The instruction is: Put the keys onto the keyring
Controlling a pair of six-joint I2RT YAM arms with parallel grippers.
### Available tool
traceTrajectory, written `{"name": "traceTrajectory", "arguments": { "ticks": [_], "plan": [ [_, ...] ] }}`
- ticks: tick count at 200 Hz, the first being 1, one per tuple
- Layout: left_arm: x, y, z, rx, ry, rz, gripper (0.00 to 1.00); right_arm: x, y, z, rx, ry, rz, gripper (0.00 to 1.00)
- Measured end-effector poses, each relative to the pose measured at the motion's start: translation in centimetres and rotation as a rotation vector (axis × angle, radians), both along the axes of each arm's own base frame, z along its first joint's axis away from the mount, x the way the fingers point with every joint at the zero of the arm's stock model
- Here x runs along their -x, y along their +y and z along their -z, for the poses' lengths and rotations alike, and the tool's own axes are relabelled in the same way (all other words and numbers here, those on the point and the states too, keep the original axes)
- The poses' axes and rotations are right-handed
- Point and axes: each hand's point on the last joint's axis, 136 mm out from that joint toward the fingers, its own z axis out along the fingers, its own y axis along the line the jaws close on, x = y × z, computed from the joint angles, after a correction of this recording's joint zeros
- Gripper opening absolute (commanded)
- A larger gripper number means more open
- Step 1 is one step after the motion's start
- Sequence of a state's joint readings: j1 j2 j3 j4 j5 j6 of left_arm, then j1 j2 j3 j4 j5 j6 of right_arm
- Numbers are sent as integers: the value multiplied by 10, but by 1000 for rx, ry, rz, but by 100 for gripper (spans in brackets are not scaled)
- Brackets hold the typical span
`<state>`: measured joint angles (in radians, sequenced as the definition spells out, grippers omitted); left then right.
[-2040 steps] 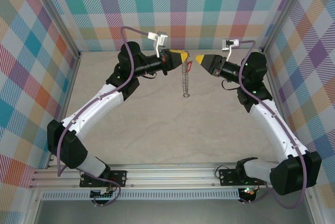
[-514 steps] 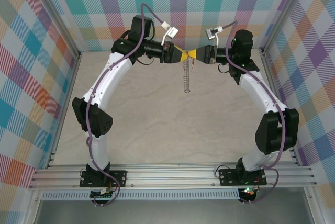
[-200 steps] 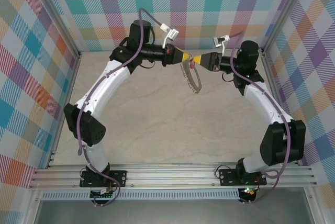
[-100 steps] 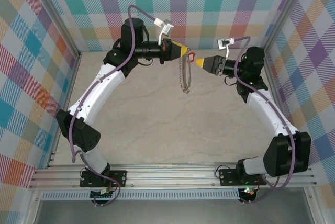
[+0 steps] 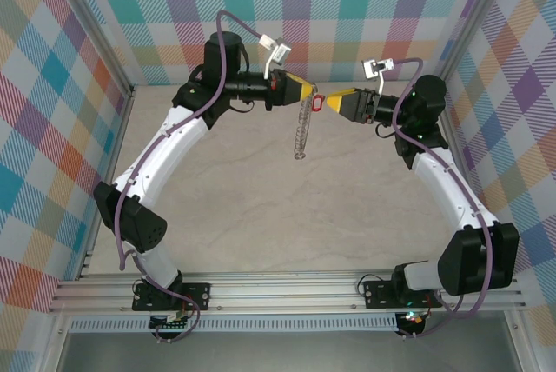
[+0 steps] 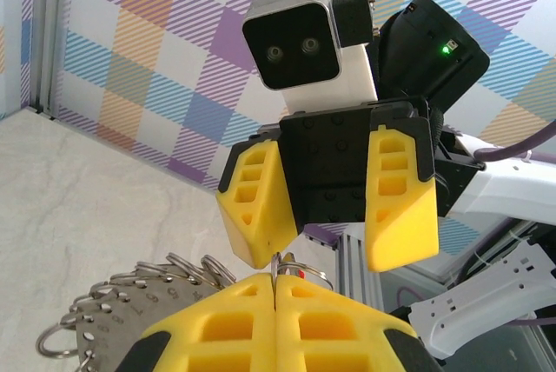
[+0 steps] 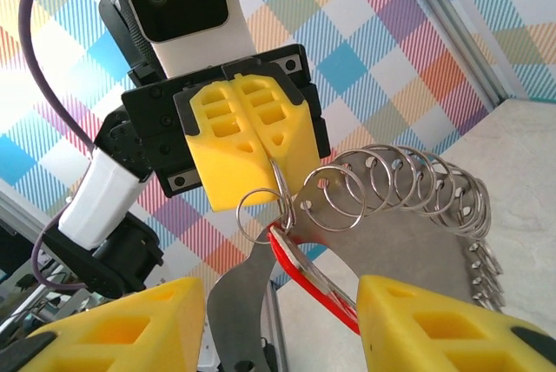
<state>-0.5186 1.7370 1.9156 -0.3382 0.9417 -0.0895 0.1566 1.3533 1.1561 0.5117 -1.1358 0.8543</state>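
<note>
Prob. light, stiff, slick ring (image 5: 301,129): L pincer (image 5: 307,96) clamped on its top; R pincer (image 5: 331,100) apart beside it; take key (image 5: 318,102) by tag.

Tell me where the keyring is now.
In the top view the keyring hangs at far centre, pinched at its top by the left gripper, with the open right gripper close on its right side.

I'm working in a robotics lab cell: plaid-printed walls (image 5: 52,85), aluminium rail frame (image 5: 287,289), pale stone-look counter (image 5: 287,215).
</note>
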Motion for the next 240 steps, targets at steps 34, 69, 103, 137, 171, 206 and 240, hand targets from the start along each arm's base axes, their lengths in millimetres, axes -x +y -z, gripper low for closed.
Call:
{"name": "traceTrajectory", "arguments": {
  "ticks": [34, 69, 103, 137, 171, 206, 240],
  "plan": [
    [4, -3, -4, 4, -7, 9, 0, 0, 2, 1, -3, 6, -21, 48],
    [9, -6, -13, 15, -27, 23, 0, 0, 5, 0, -3, 7, -33, 45],
    [12, -8, -13, 15, -26, 30, 0, 1, 7, 1, -3, 7, -40, 38],
    [12, -9, -14, 13, -23, 29, 0, 4, 11, 0, -3, 0, -56, 26],
    [11, -8, -12, 7, -19, 19, 0, 7, 13, 0, -1, -6, -72, 4],
    [8, -9, -11, 3, -21, 5, 0, 10, 12, -1, 2, -17, -70, 0],
    [5, -9, -12, 3, -25, -14, 0, 15, 11, 1, 10, -17, -64, 0]
  ]
}}
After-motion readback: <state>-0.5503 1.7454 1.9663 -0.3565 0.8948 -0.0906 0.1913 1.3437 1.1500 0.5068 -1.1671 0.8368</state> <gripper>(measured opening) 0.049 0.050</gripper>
